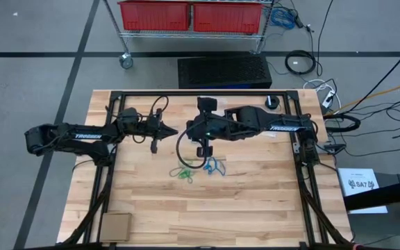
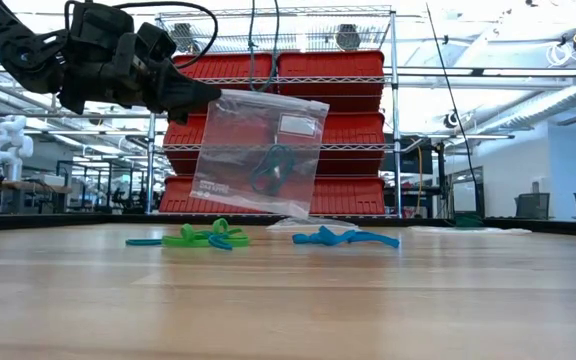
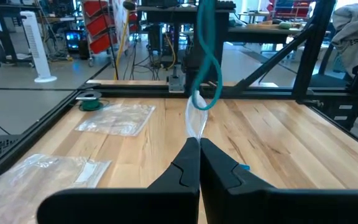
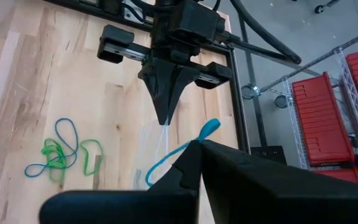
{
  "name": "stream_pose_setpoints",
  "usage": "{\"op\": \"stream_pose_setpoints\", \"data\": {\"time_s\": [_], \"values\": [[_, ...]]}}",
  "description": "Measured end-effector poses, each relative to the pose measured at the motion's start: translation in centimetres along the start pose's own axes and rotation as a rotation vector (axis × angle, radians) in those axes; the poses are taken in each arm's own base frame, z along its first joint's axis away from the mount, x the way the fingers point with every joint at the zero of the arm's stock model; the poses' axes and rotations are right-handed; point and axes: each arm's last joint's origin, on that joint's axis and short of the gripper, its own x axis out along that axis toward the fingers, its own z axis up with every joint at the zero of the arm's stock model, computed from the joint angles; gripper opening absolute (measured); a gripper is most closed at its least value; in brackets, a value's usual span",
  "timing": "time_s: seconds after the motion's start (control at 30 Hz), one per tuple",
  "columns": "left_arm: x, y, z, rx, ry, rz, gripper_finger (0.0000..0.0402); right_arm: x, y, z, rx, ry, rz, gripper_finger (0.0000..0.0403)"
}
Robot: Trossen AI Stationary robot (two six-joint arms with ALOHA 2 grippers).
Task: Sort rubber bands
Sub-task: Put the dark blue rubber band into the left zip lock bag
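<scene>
Above the middle of the worktop (image 1: pixel 269 208), the left end effector (image 4: pixel 164 118) is pinched tight on the rim of a clear bag (image 2: pixel 258 150), holding it up so the right end effector (image 4: pixel 197 144), clamped on a blue rubber band (image 4: pixel 185 148), can feed it in; loose rubber bands (image 1: pixel 198 170) lie below.

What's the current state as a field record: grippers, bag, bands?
left gripper: shut on bag edge, holding it above the table
right gripper: shut on blue band, close to left gripper
bag: hanging, dark bands inside
loose on table: green bands, blue bands, two clumps side by side
</scene>
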Motion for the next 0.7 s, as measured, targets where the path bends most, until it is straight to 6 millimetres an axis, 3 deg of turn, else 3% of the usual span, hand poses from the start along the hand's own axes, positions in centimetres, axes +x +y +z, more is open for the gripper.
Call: {"op": "stream_pose_setpoints", "data": {"time_s": [0.7], "values": [[0.0,0.0,0.1,-0.008,-0.008,-0.004,0.0001,1.2,-0.8,-0.4,-0.033,0.010,0.086,0.0000]]}}
